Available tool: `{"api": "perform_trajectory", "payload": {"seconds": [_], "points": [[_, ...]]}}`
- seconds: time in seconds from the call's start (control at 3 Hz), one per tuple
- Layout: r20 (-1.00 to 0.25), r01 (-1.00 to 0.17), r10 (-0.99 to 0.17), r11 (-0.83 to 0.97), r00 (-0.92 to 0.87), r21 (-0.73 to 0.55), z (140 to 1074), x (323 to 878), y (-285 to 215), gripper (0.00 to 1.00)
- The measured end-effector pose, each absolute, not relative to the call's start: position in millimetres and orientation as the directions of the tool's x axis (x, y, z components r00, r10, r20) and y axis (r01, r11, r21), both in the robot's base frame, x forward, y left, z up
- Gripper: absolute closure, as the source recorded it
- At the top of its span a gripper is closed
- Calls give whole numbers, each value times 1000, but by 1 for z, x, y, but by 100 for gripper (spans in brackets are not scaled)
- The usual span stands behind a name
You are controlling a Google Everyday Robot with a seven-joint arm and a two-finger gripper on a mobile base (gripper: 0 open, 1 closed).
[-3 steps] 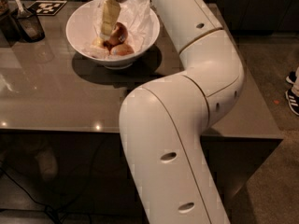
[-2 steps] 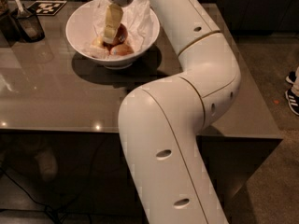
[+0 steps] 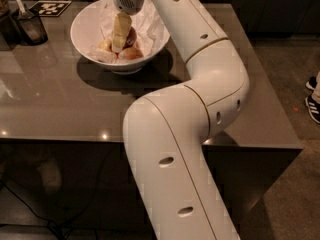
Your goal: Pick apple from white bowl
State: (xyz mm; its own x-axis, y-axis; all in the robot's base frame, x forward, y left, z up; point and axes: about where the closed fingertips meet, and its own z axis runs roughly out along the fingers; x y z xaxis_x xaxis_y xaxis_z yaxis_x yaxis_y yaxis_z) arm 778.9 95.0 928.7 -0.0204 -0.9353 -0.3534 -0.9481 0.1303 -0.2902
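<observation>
The white bowl (image 3: 85, 39) stands at the back left of the grey table. Inside it, a deep red apple (image 3: 132, 35) lies among paler pink-orange apples (image 3: 131, 53) and crumpled white paper (image 3: 152, 23). My gripper (image 3: 120, 34) reaches down at a slant into the bowl from the wrist above. It sits right against the left side of the red apple and hides part of it. My white arm bends across the middle and right of the view.
A small dark cup with a utensil (image 3: 31, 26) stands left of the bowl, near a black-and-white marker tag (image 3: 50, 7). The table (image 3: 60, 99) ends at the front and right edges. A person's shoes (image 3: 314, 101) show on the floor at far right.
The gripper has sunk a little deeper into the bowl, closer onto the red apple. The bowl and the fruit have not moved.
</observation>
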Motion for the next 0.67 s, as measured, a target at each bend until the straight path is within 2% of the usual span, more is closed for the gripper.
{"api": "perform_trajectory", "payload": {"seconds": [0.33, 0.67], "points": [[-350, -951, -937, 117, -10, -286, 920, 782, 96, 0], [-350, -951, -937, 117, -10, -286, 920, 782, 96, 18]]}}
